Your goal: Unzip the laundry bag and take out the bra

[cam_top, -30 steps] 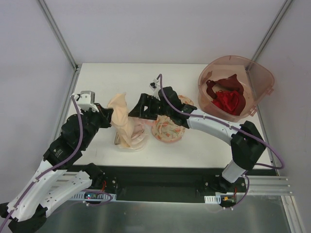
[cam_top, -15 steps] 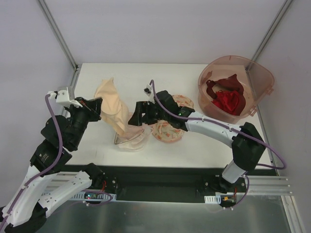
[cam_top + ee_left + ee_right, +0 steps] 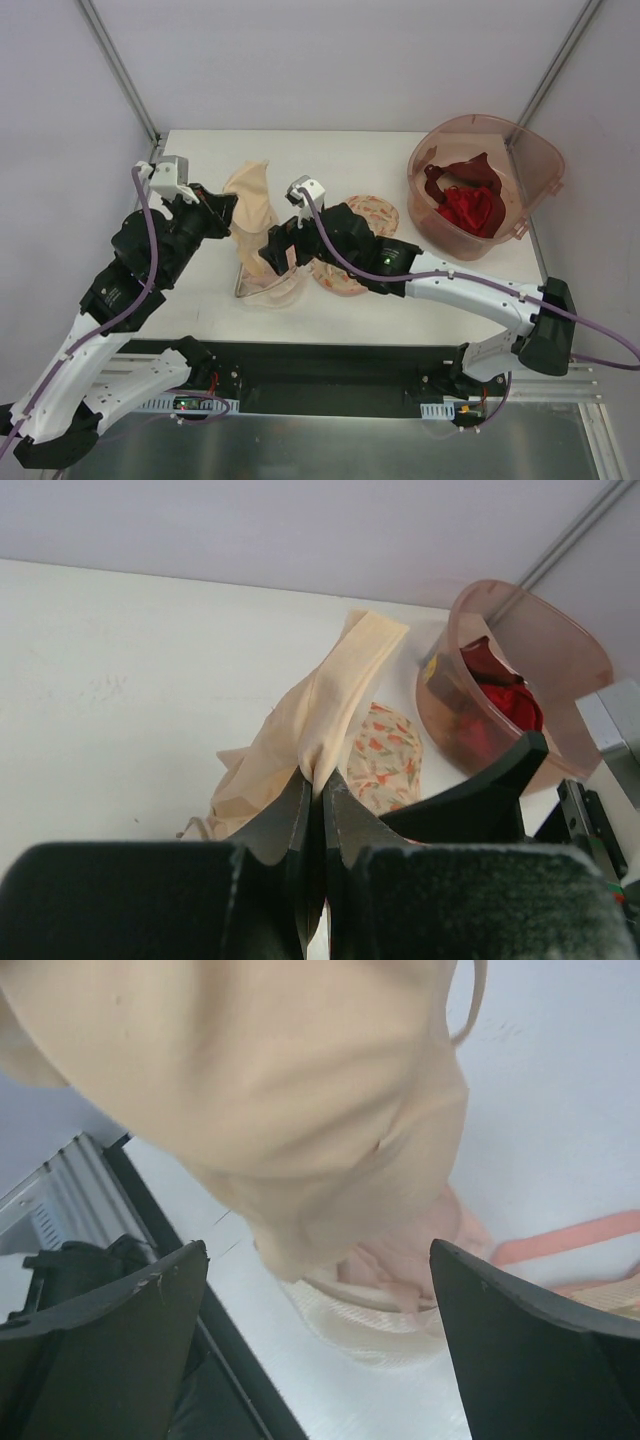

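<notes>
White tabletop (image 3: 420, 305); left hand (image 3: 228, 211) aloft, pinching the bra (image 3: 253, 203); right hand (image 3: 274, 251) raised too, spread, by the laundry bag (image 3: 268, 291).

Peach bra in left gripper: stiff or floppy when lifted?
Likely floppy: the plain pale peach bra sags in folds from the left gripper. Probably light: a fingertip pinch holds it. May drag the cream mesh laundry bag.

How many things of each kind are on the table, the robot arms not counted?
Bras: 3 (peach bra, floral bra, dark red bra)
Laundry bag: 1
Basin: 1
Total: 5
</notes>
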Controlling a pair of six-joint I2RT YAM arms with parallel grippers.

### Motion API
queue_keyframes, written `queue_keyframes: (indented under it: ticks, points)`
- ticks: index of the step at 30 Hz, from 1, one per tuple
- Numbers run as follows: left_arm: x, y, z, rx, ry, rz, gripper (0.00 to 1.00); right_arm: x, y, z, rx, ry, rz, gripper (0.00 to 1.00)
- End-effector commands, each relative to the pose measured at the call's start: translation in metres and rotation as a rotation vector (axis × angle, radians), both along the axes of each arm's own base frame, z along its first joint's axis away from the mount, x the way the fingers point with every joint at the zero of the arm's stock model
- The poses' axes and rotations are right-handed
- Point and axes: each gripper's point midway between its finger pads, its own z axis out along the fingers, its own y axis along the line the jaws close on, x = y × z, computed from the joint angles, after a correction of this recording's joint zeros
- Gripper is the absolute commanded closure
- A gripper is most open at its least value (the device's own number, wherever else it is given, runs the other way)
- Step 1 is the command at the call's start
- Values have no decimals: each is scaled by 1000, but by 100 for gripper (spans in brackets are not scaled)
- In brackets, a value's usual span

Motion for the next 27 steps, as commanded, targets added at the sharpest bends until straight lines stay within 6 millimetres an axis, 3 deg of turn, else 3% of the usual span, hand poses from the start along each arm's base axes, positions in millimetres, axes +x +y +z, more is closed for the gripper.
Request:
queue_keyframes:
  ticks: [1,9,12,13,14,15,17,18,19,20,21,23,24,25,27]
  points:
    - [-9,-25,25,-63,-17,-139,100,26,4,36,2,-141,-81,4]
    - [-11,-37,20,-129,34,-174,100,43,37,68,141,-190,-93,1]
    - [-8,-35,16,-123,39,-158,100,40,45,71,175,-172,-72,47]
    - [-7,-34,12,-118,46,-151,100,41,44,67,178,-165,-83,82]
    - [-7,-33,10,-119,49,-148,100,44,37,68,187,-159,-114,94]
    - [-7,-33,9,-120,53,-146,100,45,33,67,188,-161,-130,99]
    - [-6,-31,2,-127,66,-135,100,52,20,54,189,-126,-188,99]
    - [-6,-31,1,-129,69,-133,100,53,10,63,207,-131,-209,99]
    - [-5,-31,-4,-125,75,-131,100,62,-2,52,182,-123,-246,99]
    - [-4,-31,-6,-121,78,-129,93,69,-14,54,185,-128,-286,99]
    - [-4,-33,-6,-119,79,-140,66,71,-27,64,213,-121,-308,99]
    - [-5,-36,-5,-107,71,-160,60,88,-54,65,215,-104,-369,99]
    - [-6,-40,-5,-104,69,-183,49,92,-64,69,224,-104,-386,99]
    - [-7,-40,-2,-104,62,-192,45,98,-83,82,244,-116,-421,99]
    - [-6,-42,1,-109,52,-202,48,101,-99,95,273,-126,-442,99]
